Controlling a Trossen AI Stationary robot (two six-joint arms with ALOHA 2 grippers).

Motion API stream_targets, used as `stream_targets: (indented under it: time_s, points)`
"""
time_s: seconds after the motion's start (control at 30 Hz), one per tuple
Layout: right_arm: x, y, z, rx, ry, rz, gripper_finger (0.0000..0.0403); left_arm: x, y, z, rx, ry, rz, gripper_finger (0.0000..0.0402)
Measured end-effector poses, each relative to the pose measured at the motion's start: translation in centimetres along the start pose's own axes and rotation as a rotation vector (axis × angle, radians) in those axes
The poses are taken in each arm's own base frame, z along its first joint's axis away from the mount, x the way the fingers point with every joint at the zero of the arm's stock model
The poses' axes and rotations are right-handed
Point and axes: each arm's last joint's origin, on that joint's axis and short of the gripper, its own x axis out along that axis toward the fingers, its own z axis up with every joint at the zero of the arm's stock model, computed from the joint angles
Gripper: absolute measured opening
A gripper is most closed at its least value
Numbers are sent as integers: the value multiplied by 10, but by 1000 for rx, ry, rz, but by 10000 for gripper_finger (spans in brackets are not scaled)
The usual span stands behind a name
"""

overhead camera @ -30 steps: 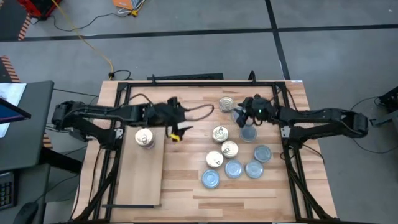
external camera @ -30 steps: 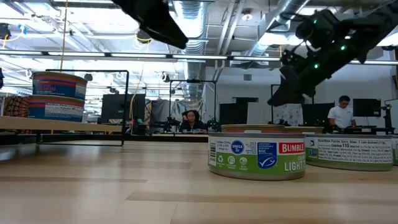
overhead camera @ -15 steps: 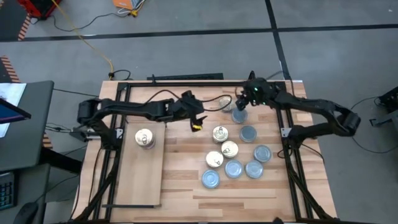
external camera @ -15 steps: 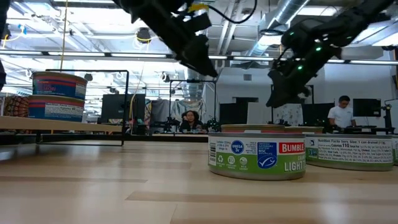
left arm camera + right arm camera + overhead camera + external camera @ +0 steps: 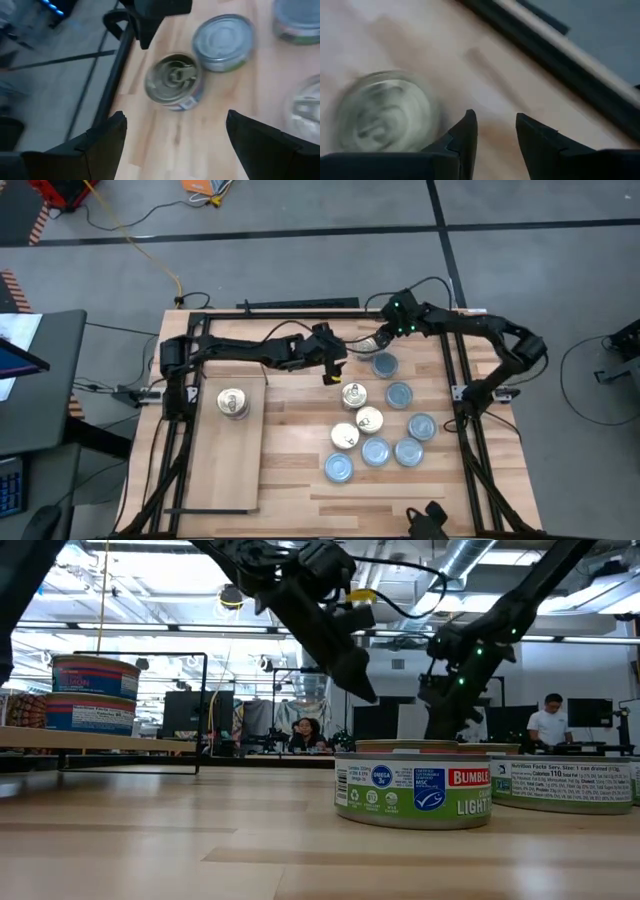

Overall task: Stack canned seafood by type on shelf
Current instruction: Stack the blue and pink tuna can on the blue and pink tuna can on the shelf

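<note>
Several flat round tins lie on the tabletop: gold-topped ones (image 5: 353, 393) and blue-silver ones (image 5: 399, 394). One gold-topped tin (image 5: 173, 80) stands alone near the far edge, with a blue-silver tin (image 5: 223, 35) beside it. Two tins are stacked (image 5: 95, 690) on the pale shelf board (image 5: 230, 465) at the left. My left gripper (image 5: 175, 142) hovers open just short of the lone gold tin. My right gripper (image 5: 495, 135) is open by a narrow gap with nothing in it, and points down beside that same tin (image 5: 380, 112), at its far side.
The black frame rail (image 5: 555, 55) runs along the table's far edge, close behind my right gripper. The other tins cluster at mid-right (image 5: 375, 450). Bare wood lies between the shelf board and the cluster. People sit in the room beyond the table (image 5: 305, 732).
My left gripper has travelled from above the bare wood just right of the shelf board toward the table's right, sinking toward the lone gold tin. My right gripper has swung from over the blue-silver tins toward the far edge, and has tipped further down beside the same tin. No tin has moved.
</note>
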Motion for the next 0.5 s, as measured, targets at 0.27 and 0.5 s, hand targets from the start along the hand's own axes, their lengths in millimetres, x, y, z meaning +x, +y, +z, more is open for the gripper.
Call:
stream_targets:
  time_s: [0.27,0.5]
  points:
    - [24,28,-2,-202,98,156,158,12,3,-11,49,68,8,329]
    - [14,74,-3,-362,55,348,157,3,-13,-23,113,206,-132,329]
